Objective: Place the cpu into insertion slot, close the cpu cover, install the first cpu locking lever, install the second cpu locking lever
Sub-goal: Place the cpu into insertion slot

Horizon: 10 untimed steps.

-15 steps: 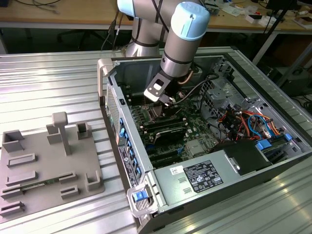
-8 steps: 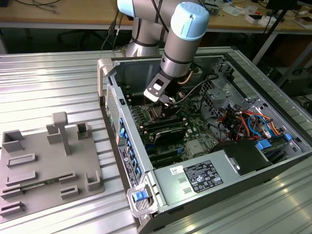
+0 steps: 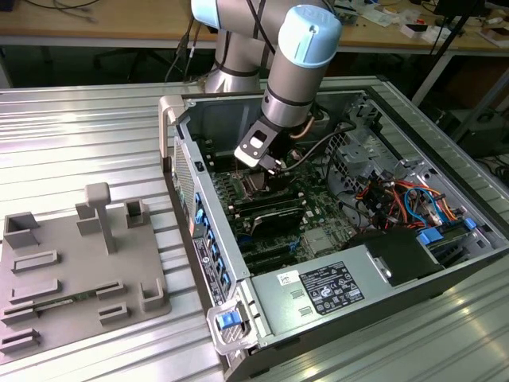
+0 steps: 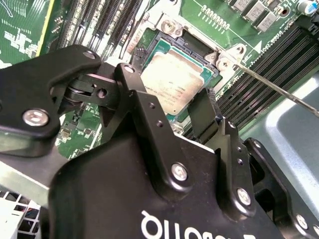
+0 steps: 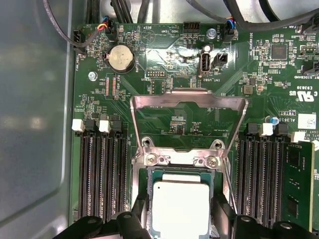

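I see cpu [image 5: 180, 211] seated in place, hand [image 5: 180, 201] released, fingers [image 5: 139, 211] either side; cpu cover [image 5: 188, 102] open, locking lever [image 4: 279, 92] up; cover, both levers left

Exterior view overlooks the case [image 3: 181, 159] from above; both wrist views face the cpu [image 5: 180, 206] [image 4: 174, 84] closely.

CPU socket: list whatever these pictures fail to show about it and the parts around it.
- cpu: its near edge is cut off by the picture's edge in the first wrist view; the gripper covers part of its side in the second wrist view.
- Grip: whether the gripper touches the cpu cannot be told in either wrist view.
- locking lever: its far end runs past the picture's edge in the second wrist view.
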Each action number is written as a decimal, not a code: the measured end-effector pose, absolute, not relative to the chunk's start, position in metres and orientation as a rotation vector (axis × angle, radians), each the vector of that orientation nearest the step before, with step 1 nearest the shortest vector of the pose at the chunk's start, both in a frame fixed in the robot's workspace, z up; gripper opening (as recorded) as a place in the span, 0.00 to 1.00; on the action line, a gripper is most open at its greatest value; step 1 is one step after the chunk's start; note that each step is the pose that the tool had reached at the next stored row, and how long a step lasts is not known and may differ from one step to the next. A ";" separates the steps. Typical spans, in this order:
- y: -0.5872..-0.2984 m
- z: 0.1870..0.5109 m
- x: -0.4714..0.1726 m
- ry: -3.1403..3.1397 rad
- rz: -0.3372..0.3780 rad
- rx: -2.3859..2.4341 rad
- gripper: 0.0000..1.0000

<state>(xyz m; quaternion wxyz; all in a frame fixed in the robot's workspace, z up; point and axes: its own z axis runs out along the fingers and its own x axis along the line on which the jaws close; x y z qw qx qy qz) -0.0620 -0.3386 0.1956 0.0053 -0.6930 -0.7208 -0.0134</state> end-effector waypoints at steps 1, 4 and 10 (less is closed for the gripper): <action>-0.339 0.196 -0.062 -2.257 -0.042 -2.170 0.63; -0.339 0.196 -0.062 -2.257 -0.042 -2.170 0.63; -0.339 0.205 -0.062 -2.257 -0.042 -2.170 0.63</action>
